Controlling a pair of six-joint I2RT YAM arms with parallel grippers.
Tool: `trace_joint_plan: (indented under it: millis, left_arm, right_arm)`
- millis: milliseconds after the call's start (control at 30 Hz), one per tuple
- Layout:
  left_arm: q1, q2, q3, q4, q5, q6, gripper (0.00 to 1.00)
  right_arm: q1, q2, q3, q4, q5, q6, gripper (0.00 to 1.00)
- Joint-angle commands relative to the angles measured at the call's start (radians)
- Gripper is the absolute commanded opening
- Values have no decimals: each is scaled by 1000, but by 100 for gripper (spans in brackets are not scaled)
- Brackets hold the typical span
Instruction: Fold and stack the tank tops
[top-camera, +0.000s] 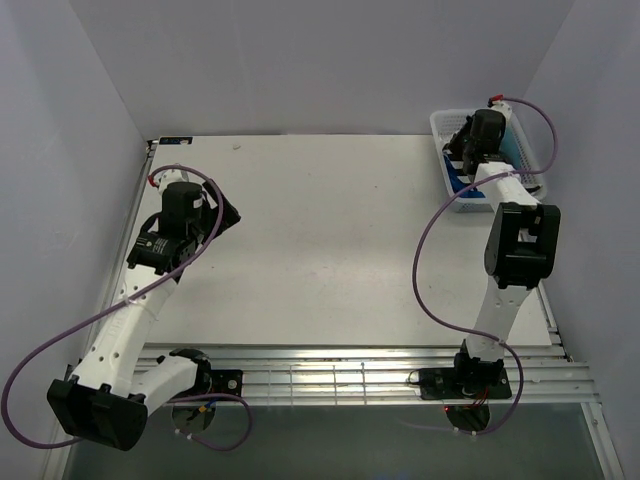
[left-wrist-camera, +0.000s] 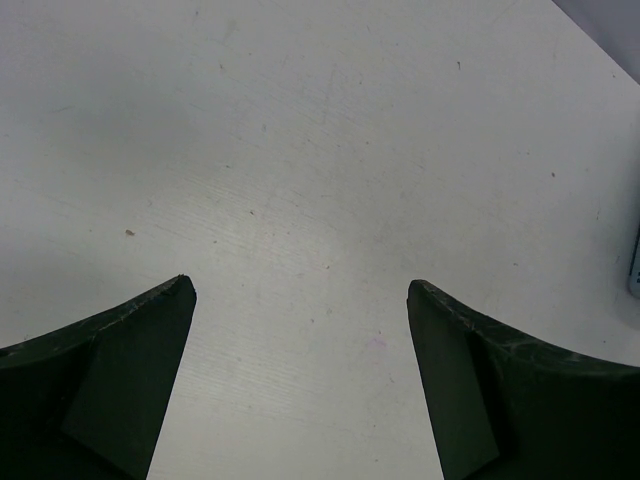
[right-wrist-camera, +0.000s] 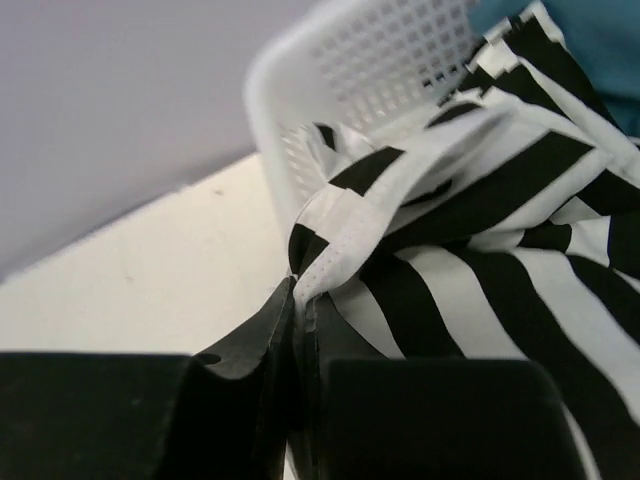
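— White tabletop (top-camera: 330, 240), pale walls all round. What about the right gripper (right-wrist-camera: 298, 300)?
— Pinched tight on a white-edged fold of the striped tank top (right-wrist-camera: 480, 250), low centre of its wrist view. From there the cloth runs up and right into the white mesh basket (right-wrist-camera: 380, 50).
— Where does the basket sit?
— Upper right of the overhead frame, at the table's far corner. A sliver of blue cloth (right-wrist-camera: 590, 40) shows at the wrist view's top right; teal or royal, I can't be sure.
— And the left gripper (left-wrist-camera: 300, 290)?
— Spread wide over bare table, at the left of the overhead frame, well apart from the basket.
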Motion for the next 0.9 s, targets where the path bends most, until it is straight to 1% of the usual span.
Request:
trace_joint_plan:
  millis: [0,67,133,267,300,367,400,433,500,533,567,600,700,767,800,867]
  left_arm:
    - [2,-35,22,8,26,7,98]
    - [2,-38,27,8,35,7,98]
    - [2,-44,25,11,38,12,98]
    - [2,-58,19,15,55,15,98]
    - [1,-64,17,15,60,14,98]
    - [2,-74,13,17,67,4,98]
    - [2,-87,13,17,71,1,98]
    - [1,-93,13,14,72,1,98]
    - [2,-102,14,9,72,1,98]
    - [2,-113,14,6,74,0,98]
    - [2,-119,14,0,74,-3,98]
    - [2,-124,16,-3,75,-5,98]
    - [1,-145,22,-21,75,-6,98]
    - [2,-160,33,-43,65,-6,98]
    - [1,-166,37,-54,58,-9,98]
    - [2,-185,42,-75,51,-16,98]
  right_arm:
    - [41,-144,-25,193,39,38,8]
    - [92,-204,-30,207,49,26,8]
    - [109,-255,-11,207,56,-9,8]
    - [161,-313,96,135,36,-101,8]
    - [169,-327,127,84,-33,-123,8]
    - [201,-335,235,16,-94,-190,8]
    - [212,-332,278,-63,-195,-216,8]
    - [222,-327,373,-122,-235,-241,8]
    - [271,-318,461,-217,-320,-311,8]
    - [288,-312,498,-301,-343,-336,8]
    - [325,-315,547,-338,-369,-374,8]
    - [346,-330,550,-359,-435,-396,8]
    - [406,-365,501,-368,-535,-420,8]
    - [440,-388,487,-369,-561,-440,8]
    - [469,-400,463,-366,-578,-477,8]
    - [494,-417,417,-360,-599,-483,8]
